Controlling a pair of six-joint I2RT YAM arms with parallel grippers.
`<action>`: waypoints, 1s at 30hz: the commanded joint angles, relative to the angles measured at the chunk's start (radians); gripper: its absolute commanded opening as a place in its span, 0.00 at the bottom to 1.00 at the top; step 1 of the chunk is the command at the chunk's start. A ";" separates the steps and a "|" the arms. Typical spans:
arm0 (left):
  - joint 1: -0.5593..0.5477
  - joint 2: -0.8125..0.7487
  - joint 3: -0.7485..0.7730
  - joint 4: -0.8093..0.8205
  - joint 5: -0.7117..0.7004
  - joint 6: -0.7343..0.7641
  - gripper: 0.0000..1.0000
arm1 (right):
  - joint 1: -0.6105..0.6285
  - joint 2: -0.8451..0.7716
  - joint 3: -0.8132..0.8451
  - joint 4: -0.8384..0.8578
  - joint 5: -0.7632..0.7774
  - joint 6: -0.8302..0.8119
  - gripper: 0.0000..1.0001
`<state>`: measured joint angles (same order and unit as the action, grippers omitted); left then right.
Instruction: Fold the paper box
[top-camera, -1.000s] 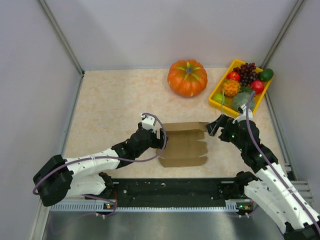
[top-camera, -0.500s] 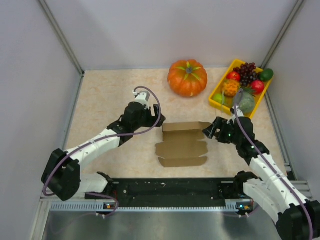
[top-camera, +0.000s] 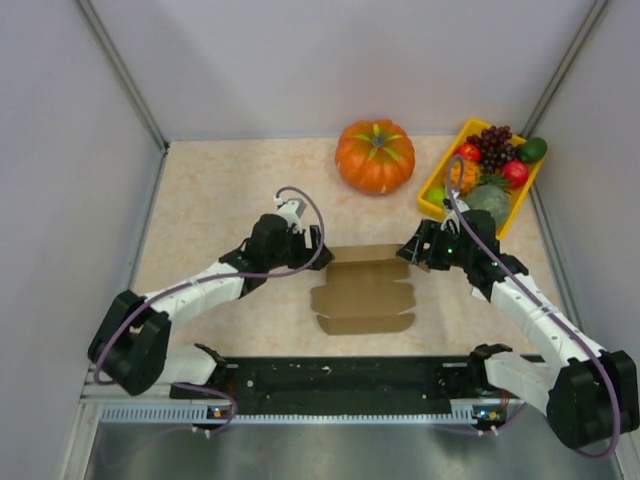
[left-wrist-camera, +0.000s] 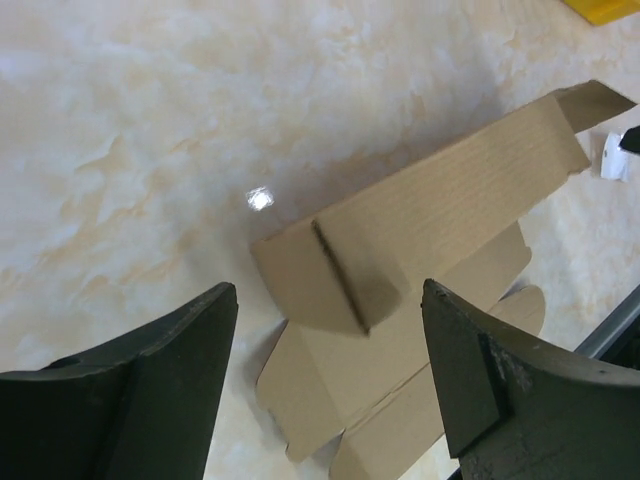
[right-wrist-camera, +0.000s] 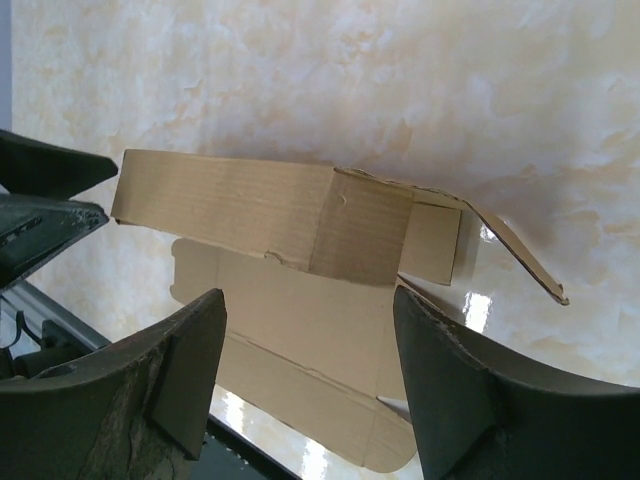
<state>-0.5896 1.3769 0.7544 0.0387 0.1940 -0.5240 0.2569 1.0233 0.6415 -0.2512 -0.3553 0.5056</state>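
The paper box is a plain brown die-cut sheet lying mostly flat on the table, with its far panel raised and end flaps bent up. In the left wrist view it lies between and beyond my fingers. In the right wrist view it fills the middle. My left gripper is open and empty at the sheet's far left corner. My right gripper is open and empty at the far right corner. Neither touches the cardboard that I can see.
An orange pumpkin stands behind the sheet. A yellow fruit tray with plastic fruit sits at the back right. White walls enclose the table. A black rail runs along the near edge.
My left gripper moved a little farther back near the sheet's far left corner. My right gripper shifted left, closer to the far right corner.
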 joint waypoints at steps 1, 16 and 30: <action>-0.030 -0.189 -0.182 0.205 -0.131 0.068 0.83 | -0.004 -0.002 0.032 0.029 -0.020 -0.019 0.67; -0.383 0.074 -0.310 0.590 -0.834 0.196 0.62 | -0.005 -0.071 0.003 0.050 -0.042 0.031 0.69; -0.391 0.093 -0.322 0.724 -0.746 0.255 0.64 | -0.004 -0.071 -0.009 0.075 -0.053 0.048 0.69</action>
<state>-0.9737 1.4906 0.4404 0.6712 -0.5819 -0.2901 0.2569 0.9604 0.6212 -0.2234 -0.3946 0.5514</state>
